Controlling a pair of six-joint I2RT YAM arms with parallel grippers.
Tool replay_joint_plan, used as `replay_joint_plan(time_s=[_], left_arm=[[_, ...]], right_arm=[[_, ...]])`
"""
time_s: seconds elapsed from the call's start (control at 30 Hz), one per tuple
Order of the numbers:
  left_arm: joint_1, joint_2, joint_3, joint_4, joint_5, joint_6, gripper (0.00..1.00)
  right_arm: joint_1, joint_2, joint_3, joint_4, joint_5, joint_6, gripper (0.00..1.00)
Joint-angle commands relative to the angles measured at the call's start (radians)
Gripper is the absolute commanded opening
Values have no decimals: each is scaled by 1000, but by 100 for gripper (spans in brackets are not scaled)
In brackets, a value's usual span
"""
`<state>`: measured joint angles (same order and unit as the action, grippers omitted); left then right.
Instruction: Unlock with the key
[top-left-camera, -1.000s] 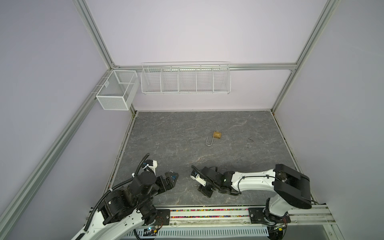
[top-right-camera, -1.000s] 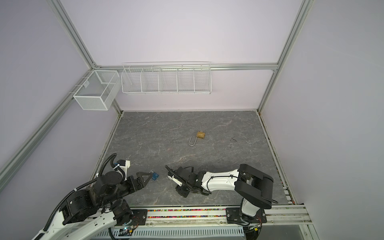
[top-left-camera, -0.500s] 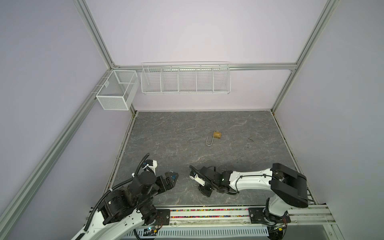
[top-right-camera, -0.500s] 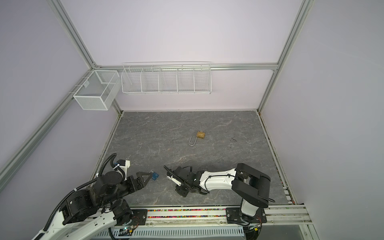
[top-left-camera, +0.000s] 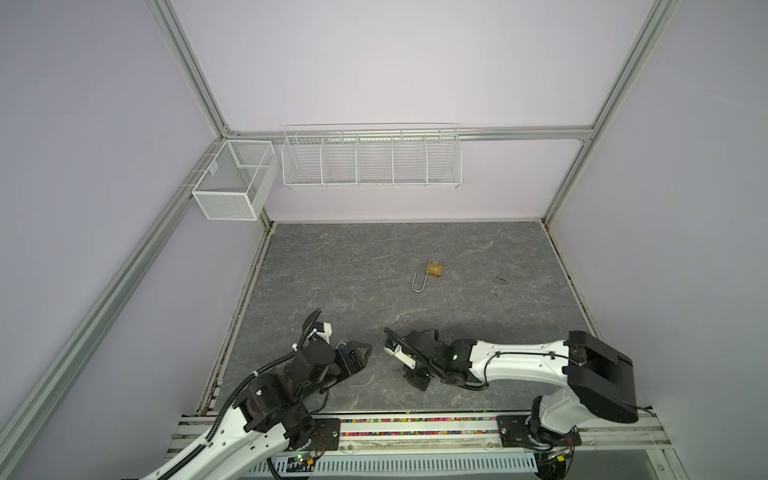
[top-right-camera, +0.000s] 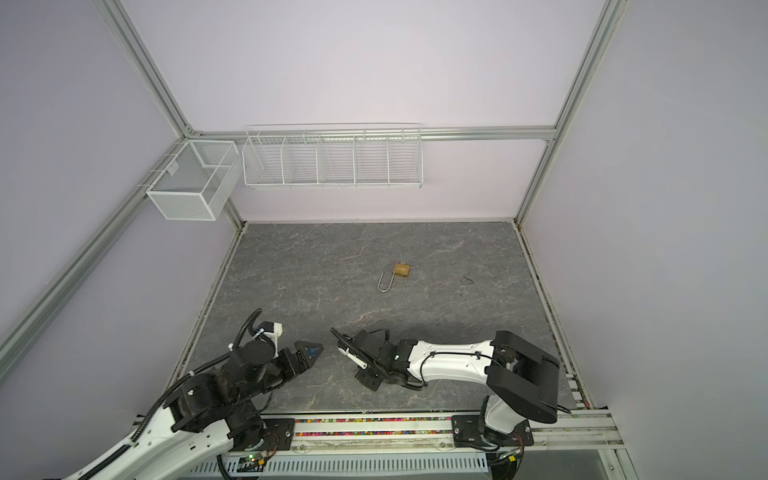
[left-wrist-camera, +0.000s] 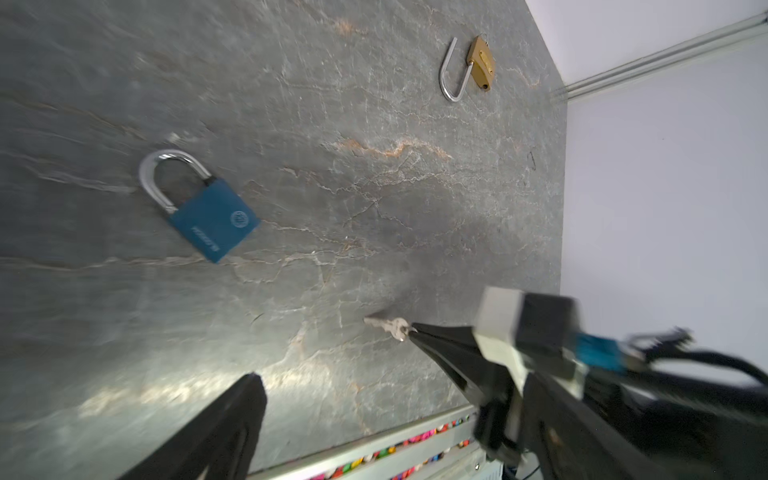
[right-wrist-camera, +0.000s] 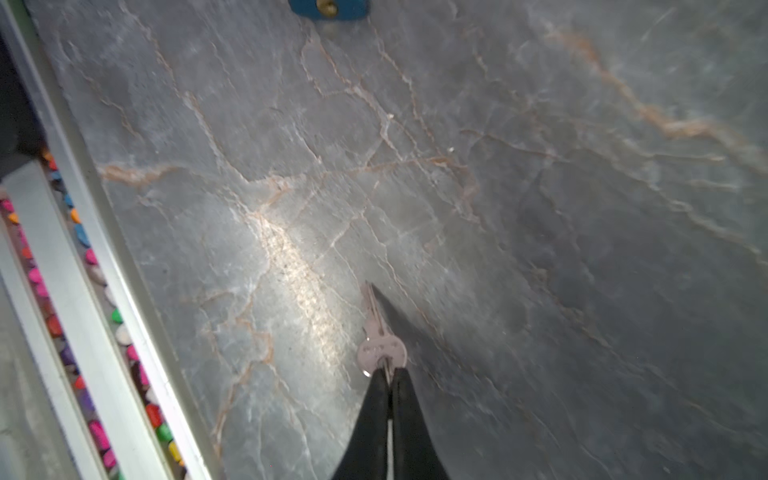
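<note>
The key (right-wrist-camera: 380, 347) is a small, flat piece of silvery metal: light, stiff and slick. The right gripper (right-wrist-camera: 388, 372) has its two black fingers pressed together on the rim of the key's round head, with the blade pointing forward, low over the grey, veined stone-look table (left-wrist-camera: 374, 166). I cannot tell whether the blade tip touches the surface. With so narrow a pinch, the key will probably swivel if the tip meets resistance, so a fuller hold across the flat head would be safer. The blue padlock (left-wrist-camera: 214, 222) lies flat near the front of the table, well ahead of the key, with its chrome shackle closed. It looks dense and smooth-sided, and is best held by its body so that the keyhole end facing the key stays free. The left gripper (top-left-camera: 359, 353) hovers near it with its fingers apart, holding nothing. A brass padlock (left-wrist-camera: 481, 62) lies farther back with its shackle swung open.
</note>
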<state>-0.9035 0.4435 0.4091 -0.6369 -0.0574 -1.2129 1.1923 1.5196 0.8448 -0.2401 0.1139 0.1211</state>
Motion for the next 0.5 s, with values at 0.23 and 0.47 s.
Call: replay_joint_plan(time_s=[0.23, 0.47], left_arm=[[-3, 28, -195, 634, -31, -444, 88], [-3, 269, -251, 1016, -5, -676, 85]], right_arm=[[-84, -159, 99, -199, 109, -58, 7], [-115, -165, 122, -205, 122, -75, 7]])
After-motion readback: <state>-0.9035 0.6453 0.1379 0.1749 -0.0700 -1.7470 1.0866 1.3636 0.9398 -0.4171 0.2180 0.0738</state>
